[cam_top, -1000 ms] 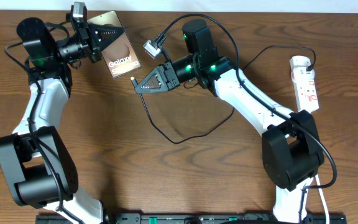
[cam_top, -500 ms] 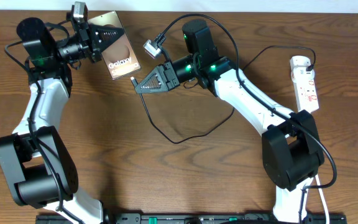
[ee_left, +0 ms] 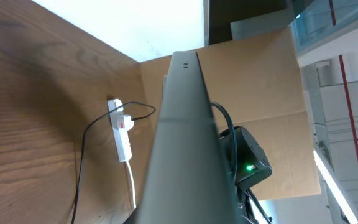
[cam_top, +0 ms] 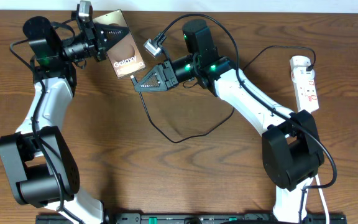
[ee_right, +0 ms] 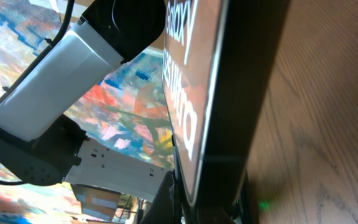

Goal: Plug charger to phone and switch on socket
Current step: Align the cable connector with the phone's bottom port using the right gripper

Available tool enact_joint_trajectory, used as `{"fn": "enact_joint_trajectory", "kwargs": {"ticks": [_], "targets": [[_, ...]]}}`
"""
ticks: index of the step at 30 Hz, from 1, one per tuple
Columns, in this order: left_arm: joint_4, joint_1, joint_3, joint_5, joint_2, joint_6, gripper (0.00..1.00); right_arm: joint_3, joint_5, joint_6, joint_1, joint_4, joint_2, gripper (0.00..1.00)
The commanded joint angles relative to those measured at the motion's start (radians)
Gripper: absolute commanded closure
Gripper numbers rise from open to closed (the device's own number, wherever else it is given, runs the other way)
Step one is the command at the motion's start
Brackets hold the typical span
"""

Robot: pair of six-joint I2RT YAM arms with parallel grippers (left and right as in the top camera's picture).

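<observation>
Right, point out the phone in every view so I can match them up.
Overhead: the phone is top left of centre, lettered face showing.
Left wrist: edge-on, a grey slab running up the middle.
Right wrist: fills the centre, white lettering on its face.
Shared landmark: the white socket, far right overhead, left of the phone in the left wrist view; absent from the right wrist.

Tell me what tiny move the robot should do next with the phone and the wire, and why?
Probably the right claw should nudge the charger tip a little toward the bottom edge of the phone. The left claw holds the phone, and the tip sits right by that edge, not clearly in.
</observation>
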Motion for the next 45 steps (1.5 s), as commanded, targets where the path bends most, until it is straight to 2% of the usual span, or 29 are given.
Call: {"fn": "enact_joint_trajectory", "kwargs": {"ticks": [1,45], "targets": [[0.013,0.0,0.011,-0.002,-0.009,0.013,0.93,-0.006,0.002,0.008,0.0,0.001,0.01,0.99],[0.013,0.0,0.011,0.04,-0.009,0.025,0.93,-0.006,0.006,0.013,-0.017,0.009,0.01,0.99]]}}
